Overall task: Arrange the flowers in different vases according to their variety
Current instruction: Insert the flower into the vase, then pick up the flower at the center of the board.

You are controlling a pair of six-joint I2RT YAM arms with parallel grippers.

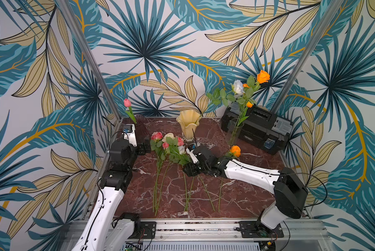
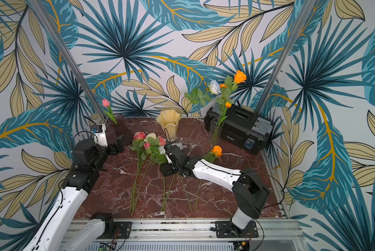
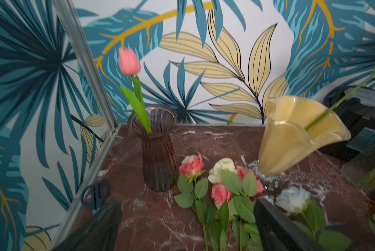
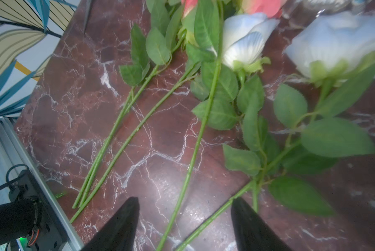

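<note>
**Top views.** Loose flowers lie side by side on the marble table [image 1: 243, 195], with their heads toward the back wall. They include pink roses [image 1: 156, 136], a cream rose [image 1: 168, 136] and, further right, an orange rose [image 1: 235, 150] partly behind the right arm. Three vases stand along the back.
- The purple vase [image 2: 121, 128], at left, holds a pink tulip [image 2: 105, 102].
- The yellow vase [image 1: 188, 126], in the middle, holds a leaning white rose [image 1: 238, 87].
- The clear vase [image 1: 234, 132], just in front of the toolbox [image 1: 260, 128], holds orange blooms [image 1: 263, 76].

The left gripper [image 1: 147, 147] is raised high between the purple vase and the pink roses. The right gripper [image 1: 188, 170] is low over the middle stems.

**Left wrist view.** The fingers [image 3: 99, 226] are spread wide and hold nothing. Beyond them stand the purple vase with its tulip and the yellow vase, which has a green stem entering its mouth. The pink and cream roses lie on the table between the two vases. Scissors [image 3: 95, 195] lie by the table edge.

**Right wrist view.** The fingers [image 4: 121, 226] stand apart. Two green stems run between them, and neither stem is pinched. One of them leads up toward the loose white roses [image 4: 245, 39].
</note>
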